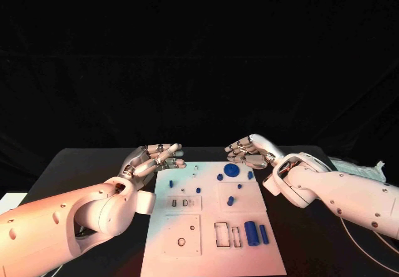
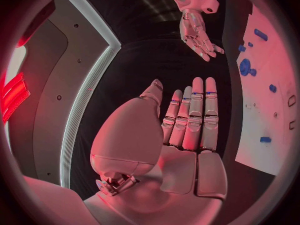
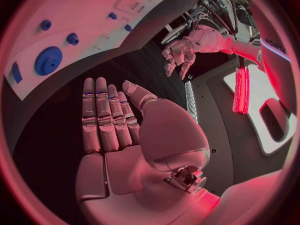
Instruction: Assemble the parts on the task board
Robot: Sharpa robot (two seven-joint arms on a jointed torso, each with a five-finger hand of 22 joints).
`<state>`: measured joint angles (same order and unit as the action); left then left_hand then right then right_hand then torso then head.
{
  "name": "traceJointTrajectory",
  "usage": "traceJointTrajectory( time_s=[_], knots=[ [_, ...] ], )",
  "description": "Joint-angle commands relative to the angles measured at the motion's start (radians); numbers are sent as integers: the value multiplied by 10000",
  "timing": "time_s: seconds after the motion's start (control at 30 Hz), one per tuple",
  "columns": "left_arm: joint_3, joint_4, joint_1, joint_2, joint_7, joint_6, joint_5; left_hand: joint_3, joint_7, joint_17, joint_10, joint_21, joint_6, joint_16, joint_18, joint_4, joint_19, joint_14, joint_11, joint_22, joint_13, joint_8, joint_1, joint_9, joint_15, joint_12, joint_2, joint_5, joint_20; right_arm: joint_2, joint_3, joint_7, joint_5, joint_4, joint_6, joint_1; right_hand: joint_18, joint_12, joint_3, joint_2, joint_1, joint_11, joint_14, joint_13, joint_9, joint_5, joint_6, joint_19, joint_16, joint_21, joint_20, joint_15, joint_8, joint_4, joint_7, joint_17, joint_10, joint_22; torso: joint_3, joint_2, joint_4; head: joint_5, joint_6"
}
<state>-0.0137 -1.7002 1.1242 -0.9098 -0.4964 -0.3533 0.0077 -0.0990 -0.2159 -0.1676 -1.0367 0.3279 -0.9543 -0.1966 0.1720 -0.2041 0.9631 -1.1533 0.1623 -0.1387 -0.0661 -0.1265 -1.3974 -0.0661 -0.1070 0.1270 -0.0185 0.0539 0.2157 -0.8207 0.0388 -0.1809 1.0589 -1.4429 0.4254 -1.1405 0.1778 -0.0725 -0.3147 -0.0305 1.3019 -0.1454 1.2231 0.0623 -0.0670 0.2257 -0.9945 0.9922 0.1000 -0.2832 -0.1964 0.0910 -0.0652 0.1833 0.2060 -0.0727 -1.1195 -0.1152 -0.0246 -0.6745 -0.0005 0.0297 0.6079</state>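
Hovered beyond task board [image 1: 212, 231] — left hand [image 1: 154, 160], right hand [image 1: 249, 152] empty, fingers partly curled. Blue gear [image 1: 231, 169] probably light, rigid — pinch rim.

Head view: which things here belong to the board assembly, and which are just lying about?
Job:
- white rectangular task board
- large round blue gear part
- two blue cylinder parts on their sides
- small blue pegs
- left robot hand, right robot hand, both holding nothing

Lying about:
- crumpled white packet at the table's right edge
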Motion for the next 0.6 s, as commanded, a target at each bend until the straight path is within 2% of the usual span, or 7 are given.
traceJointTrajectory(
  time_s=[0.03,0.17,0.27,0.4,0.43,0.6],
  knots=[
    [23,-322,50,-112,168,459,100,8,-71,-24,-49,-83,-35,88,108,67,69,-7,29,22,9,62,15,11,-28,-91,109,0,28,33,21,1654,3240,-88,-700,-92,69,82,-111,414,128,333,1614,19,-17,-485,-538,1199,469,-1115,613,-509,-43,53,-280,-277,-725,-520,-58,-348,79,72,-86],
    [36,-608,82,-231,220,467,124,17,-81,-34,-46,-99,-32,113,106,74,67,-1,37,33,9,82,19,11,-35,-113,114,-1,32,92,36,2351,4509,-198,-1114,-200,47,102,35,559,101,505,2776,10,-9,-556,-639,1842,1081,-1981,957,-780,-17,-78,-434,-678,-854,-991,-73,-535,120,130,-158],
    [43,-736,92,-281,250,465,131,25,-89,-43,-44,-115,-29,136,105,80,64,4,45,44,8,100,24,12,-41,-133,118,0,36,164,41,2659,5099,-216,-1350,-279,5,94,-9,660,110,578,2882,11,-2,-567,-670,1938,2008,-2667,1090,-864,-3,-236,-514,-1260,-876,-1412,-94,-644,134,164,-198],
    [58,-879,102,-332,272,456,136,32,-97,-50,-41,-126,-28,152,104,85,63,8,50,52,8,113,27,12,-45,-148,121,0,39,264,45,2994,5766,-250,-1655,-400,22,95,-181,817,67,615,2871,12,3,-611,-631,1941,3541,-3553,1139,-909,10,-511,-523,-2159,-802,-1971,-115,-786,156,208,-279],
    [62,-910,104,-345,278,455,136,36,-100,-53,-39,-131,-26,158,104,87,62,9,53,55,8,118,29,13,-47,-154,121,0,40,281,46,3069,5900,-264,-1737,-430,51,106,-222,871,52,620,2886,8,5,-635,-612,1963,3917,-3763,1158,-873,16,-577,-551,-2373,-745,-2102,-119,-823,160,217,-299],
    [76,-990,112,-382,301,450,137,47,-113,-63,-32,-145,-19,178,103,95,62,10,62,65,8,139,36,14,-53,-175,121,0,44,350,47,3332,6300,-278,-2063,-539,34,91,-428,1083,17,583,2761,6,0,-721,-589,1870,5383,-4593,1101,-912,13,-903,-588,-3255,-614,-2648,-134,-940,183,246,-325]
  ],
)
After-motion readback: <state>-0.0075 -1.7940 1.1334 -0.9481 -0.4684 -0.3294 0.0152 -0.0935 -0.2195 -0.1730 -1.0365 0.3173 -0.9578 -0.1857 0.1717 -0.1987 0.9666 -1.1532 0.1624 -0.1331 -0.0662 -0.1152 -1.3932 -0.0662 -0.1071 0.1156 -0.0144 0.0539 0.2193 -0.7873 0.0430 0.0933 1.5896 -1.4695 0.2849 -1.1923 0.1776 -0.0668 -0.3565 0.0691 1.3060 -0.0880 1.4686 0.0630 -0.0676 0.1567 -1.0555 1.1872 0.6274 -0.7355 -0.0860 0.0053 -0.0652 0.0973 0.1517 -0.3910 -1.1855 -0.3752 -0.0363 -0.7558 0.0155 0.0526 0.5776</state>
